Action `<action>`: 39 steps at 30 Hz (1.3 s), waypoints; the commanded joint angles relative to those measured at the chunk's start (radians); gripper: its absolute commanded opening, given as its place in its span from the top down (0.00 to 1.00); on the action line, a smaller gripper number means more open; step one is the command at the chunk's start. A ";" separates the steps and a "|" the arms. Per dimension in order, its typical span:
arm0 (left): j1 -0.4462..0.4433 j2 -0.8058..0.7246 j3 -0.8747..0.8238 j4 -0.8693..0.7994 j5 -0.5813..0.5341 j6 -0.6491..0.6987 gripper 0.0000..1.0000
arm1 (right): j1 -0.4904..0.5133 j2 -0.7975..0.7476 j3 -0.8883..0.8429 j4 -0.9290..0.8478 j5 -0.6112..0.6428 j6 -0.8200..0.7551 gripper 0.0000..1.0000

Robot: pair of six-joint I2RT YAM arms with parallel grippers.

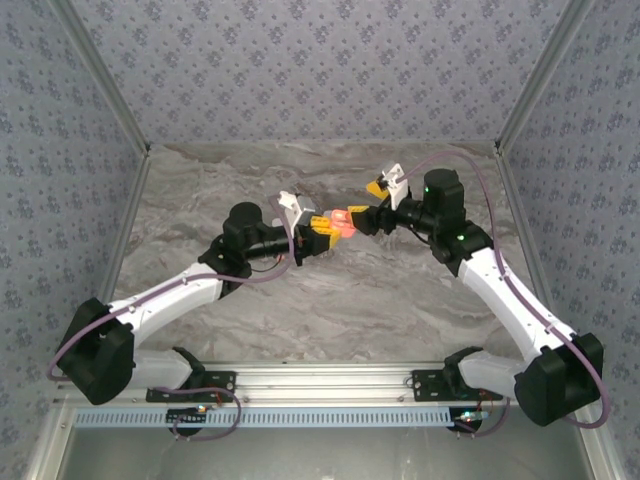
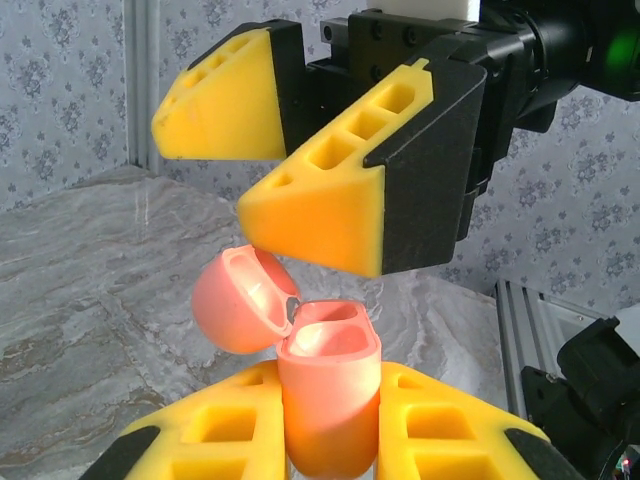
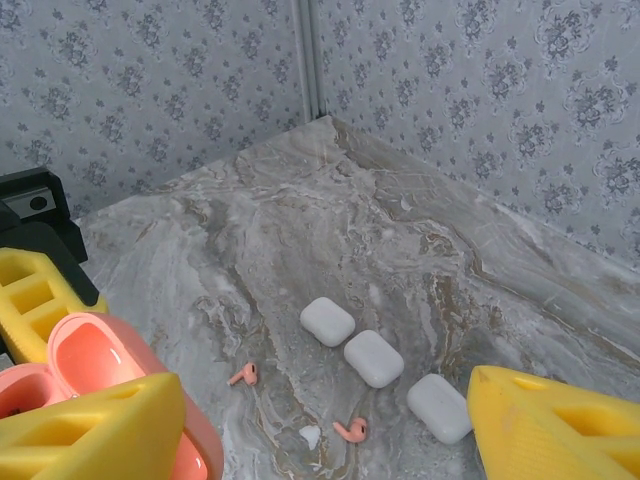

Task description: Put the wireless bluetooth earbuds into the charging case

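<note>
The left gripper (image 2: 330, 425) is clamped hard on the body of the salmon case (image 2: 328, 380), holding it up in the air with the lid (image 2: 238, 300) flipped open. The right gripper (image 2: 235, 175) hangs close over that open mouth, fingers spread wide with nothing between them, and as far as I can tell it's not touching the case. The salmon earbuds (image 3: 242, 375) are lying down on the marble table (image 3: 420, 250), well apart from the case and near three white cases (image 3: 373, 358). There's also a tiny white bit beside one bud that I can't make out. My guess is they're featherlight, hard and slick, so they'll skid if nudged. I'd pinch across the bulb end and leave the stem free for its well.
</note>
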 commanded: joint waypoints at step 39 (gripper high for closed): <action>-0.003 -0.613 -0.327 -0.340 -0.541 0.077 1.00 | 0.186 0.848 0.403 -0.274 0.347 0.566 0.47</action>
